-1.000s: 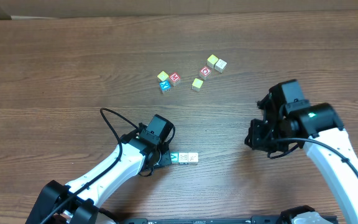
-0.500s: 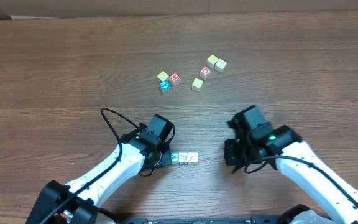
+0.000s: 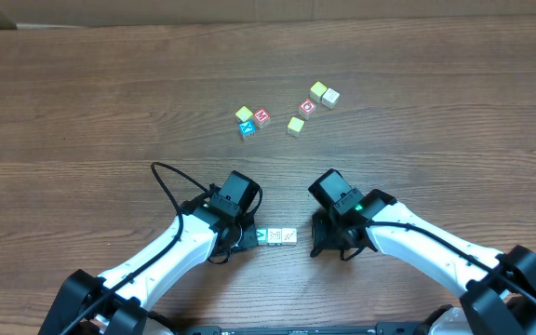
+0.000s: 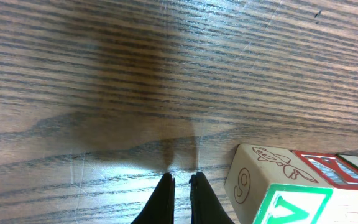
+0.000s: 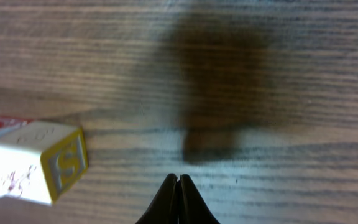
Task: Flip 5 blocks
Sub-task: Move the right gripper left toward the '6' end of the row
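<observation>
Either side of the block row (image 3: 277, 236), both jaws closed on nothing.

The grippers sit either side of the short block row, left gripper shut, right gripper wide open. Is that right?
Not quite. The right gripper is shut too, fingertips pressed together on nothing, as the right wrist view shows. The left gripper is shut, and the two do flank the block row.

Streaked brown wood grain on the table (image 3: 82, 93). Among the far blocks (image 3: 295, 125) — yellow-green, red, one blue, one pale. Green print on the V cube (image 3: 261, 235), pale beside it; up close, a yellow-framed S block (image 5: 64, 163) and brown line drawing on a pale block (image 4: 253, 180).
</observation>
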